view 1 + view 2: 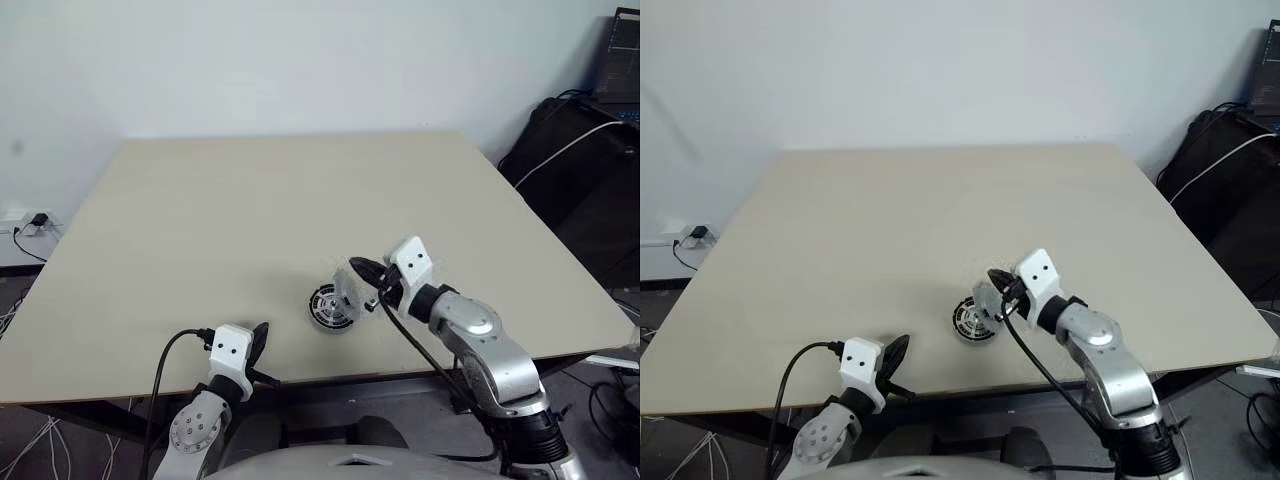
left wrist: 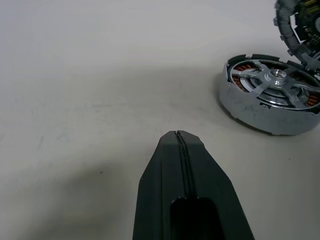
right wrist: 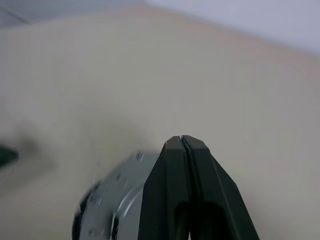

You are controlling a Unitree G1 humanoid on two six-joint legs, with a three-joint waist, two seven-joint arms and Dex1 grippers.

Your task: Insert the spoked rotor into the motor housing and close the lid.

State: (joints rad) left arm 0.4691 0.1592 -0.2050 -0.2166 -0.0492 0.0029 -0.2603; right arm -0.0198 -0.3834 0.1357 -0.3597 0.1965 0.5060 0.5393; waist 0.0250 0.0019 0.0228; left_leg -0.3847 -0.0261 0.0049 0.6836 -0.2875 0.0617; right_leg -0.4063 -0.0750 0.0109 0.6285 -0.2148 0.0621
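While my right gripper (image 1: 360,270) is hovering pinched shut, a silver lid (image 1: 345,290) tilting just beneath it, the housing (image 1: 331,306) is sitting on the table (image 1: 250,210) close below, well right of my closed left gripper (image 1: 260,338).

The worktop (image 1: 250,200) under me is a plain pale beige, no grain or pattern at all. My left gripper (image 2: 180,137) and my right gripper (image 3: 182,140) are both matte black, each on a white wrist block with two little dark dots. The motor housing (image 2: 270,100) is shiny silver outside with copper-orange windings peeking between silver spokes (nice contrast honestly). The lid (image 1: 346,290) looks dull silver-grey. Wall behind is off-white, cables black.
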